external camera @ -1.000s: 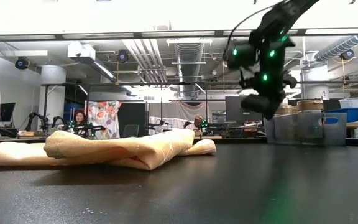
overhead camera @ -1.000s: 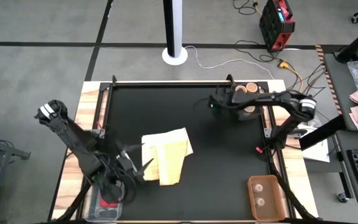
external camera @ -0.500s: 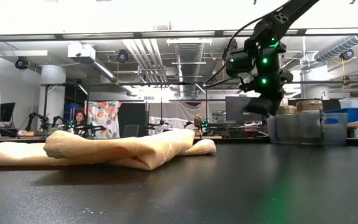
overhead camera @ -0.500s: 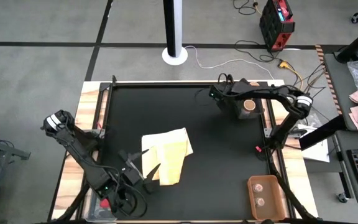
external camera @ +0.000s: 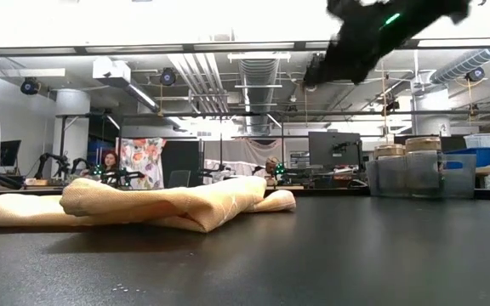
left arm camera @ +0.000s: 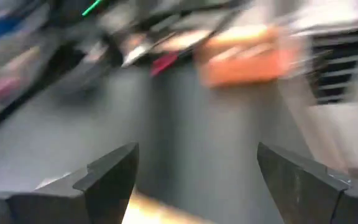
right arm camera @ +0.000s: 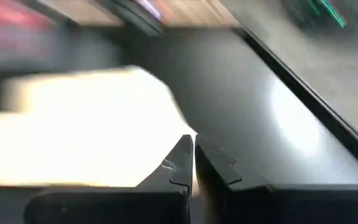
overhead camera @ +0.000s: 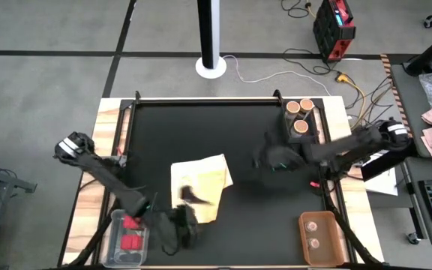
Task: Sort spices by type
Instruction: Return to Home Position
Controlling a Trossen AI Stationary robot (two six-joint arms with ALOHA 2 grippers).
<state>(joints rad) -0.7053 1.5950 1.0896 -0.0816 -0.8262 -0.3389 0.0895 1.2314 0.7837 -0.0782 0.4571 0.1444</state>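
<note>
Three short jars with tan tops (overhead camera: 298, 116) stand in a clear bin (overhead camera: 311, 120) at the table's far right; in the low view they (external camera: 407, 149) show above the bin's wall. Red blocks (overhead camera: 131, 232) lie in a clear bin at the near left. Two pale round ones (overhead camera: 316, 232) sit in an orange tray (overhead camera: 303, 238) at the near right. My left gripper (overhead camera: 190, 197) (left arm camera: 194, 155) is open over the near edge of the folded yellow cloth (overhead camera: 201, 184). My right gripper (overhead camera: 261, 161) (right arm camera: 193, 144) is shut and hangs in the air right of the cloth, touching nothing.
The yellow cloth (external camera: 143, 204) lies folded in the middle of the black mat. Bare mat stretches between the cloth and the bins. The right arm (external camera: 373, 30) crosses high in the low view. Wooden table edges and a metal frame border the mat.
My right gripper has left the jar bin at the far right, risen, and swung toward the table's middle and near side, close to the cloth. My left gripper has moved from the red-block bin at the near left toward the right, to the cloth's near edge.
</note>
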